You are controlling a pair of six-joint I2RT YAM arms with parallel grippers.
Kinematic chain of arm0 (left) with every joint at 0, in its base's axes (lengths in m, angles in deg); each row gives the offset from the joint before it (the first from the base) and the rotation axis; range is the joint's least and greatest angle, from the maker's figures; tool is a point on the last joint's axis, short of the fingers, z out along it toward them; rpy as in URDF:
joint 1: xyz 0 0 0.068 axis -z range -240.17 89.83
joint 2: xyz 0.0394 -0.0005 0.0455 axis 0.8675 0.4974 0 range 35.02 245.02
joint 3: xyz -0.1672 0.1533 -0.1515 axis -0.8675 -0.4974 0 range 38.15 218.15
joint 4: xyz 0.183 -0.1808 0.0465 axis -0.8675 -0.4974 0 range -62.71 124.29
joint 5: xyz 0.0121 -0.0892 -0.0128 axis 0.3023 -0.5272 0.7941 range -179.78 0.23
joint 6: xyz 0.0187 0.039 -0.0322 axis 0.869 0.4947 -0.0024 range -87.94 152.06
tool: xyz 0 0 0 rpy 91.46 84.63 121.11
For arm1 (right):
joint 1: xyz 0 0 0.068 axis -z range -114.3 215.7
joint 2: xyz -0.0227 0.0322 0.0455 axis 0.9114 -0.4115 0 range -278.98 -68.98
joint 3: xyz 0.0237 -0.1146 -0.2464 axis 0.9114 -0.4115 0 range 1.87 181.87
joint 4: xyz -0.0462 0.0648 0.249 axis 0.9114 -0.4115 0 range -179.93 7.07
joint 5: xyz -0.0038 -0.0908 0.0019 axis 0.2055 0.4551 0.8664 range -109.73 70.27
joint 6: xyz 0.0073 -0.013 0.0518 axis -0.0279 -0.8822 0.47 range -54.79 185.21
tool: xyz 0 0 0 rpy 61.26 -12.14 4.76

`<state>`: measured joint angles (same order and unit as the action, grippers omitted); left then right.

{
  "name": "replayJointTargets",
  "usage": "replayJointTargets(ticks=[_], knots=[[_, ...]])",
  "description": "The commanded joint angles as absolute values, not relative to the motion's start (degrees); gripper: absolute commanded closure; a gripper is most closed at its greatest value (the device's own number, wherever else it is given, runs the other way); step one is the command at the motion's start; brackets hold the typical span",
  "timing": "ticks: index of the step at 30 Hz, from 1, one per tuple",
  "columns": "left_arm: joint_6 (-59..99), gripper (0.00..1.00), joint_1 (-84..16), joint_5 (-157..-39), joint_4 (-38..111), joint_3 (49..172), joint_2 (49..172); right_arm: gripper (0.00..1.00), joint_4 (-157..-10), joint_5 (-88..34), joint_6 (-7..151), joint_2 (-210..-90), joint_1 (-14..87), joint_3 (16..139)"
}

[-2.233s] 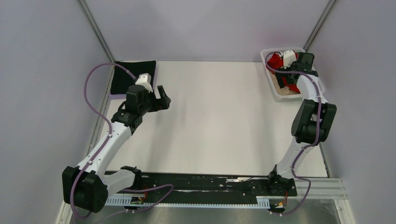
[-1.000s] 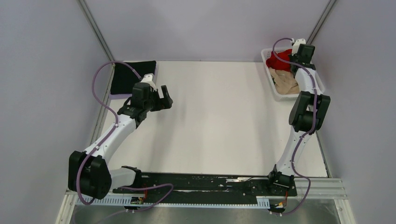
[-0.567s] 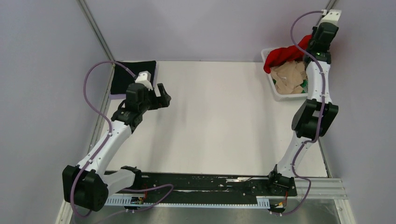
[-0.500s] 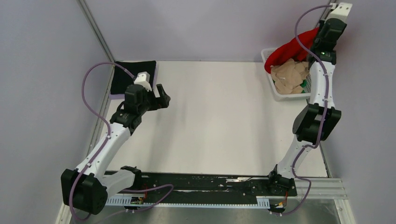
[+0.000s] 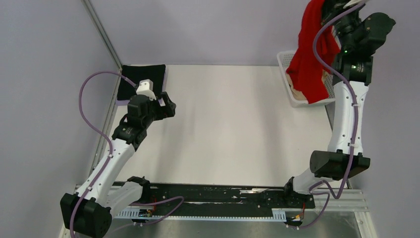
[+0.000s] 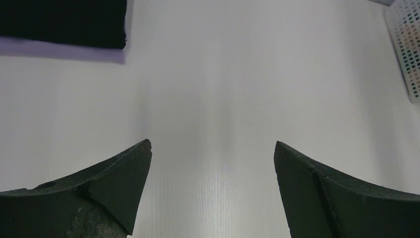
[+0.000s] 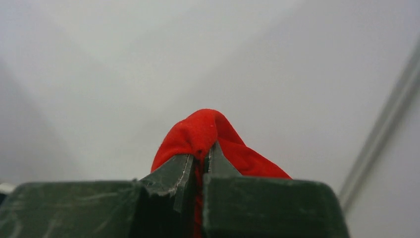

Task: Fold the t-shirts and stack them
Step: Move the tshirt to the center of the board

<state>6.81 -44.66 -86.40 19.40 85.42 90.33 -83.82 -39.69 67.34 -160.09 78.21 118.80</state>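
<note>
The left gripper (image 6: 212, 144) holds its dark jaws wide apart over the white tabletop (image 6: 213, 89). Ahead to its left lies a flat black cloth t-shirt (image 6: 62, 22); ahead to its right, the edge of a white plastic lattice basket (image 6: 406, 44).

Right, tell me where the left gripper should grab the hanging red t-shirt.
Probably its lower free edge, coming from the table's middle: the red t-shirt hangs bunched from the shut right gripper, with the basket beneath and the right arm beside it.
</note>
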Motion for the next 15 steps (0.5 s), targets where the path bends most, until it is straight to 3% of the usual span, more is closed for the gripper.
replayJointTargets(ticks=[1, 8, 15], knots=[[6.28, 0.0, -44.8, -83.58, 18.87, 85.59, 89.37, 1.0, -90.4, -50.41, 65.9, -157.62, 68.2, 117.62], [4.95, 0.0, -44.79, -79.0, 14.77, 86.31, 88.32, 1.0, -96.45, -39.87, 67.26, -154.41, 49.38, 112.45], [2.73, 0.0, -44.79, -75.23, 12.2, 86.76, 87.63, 1.0, -95.34, -32.05, 80.62, -147.73, 45.84, 90.14]])
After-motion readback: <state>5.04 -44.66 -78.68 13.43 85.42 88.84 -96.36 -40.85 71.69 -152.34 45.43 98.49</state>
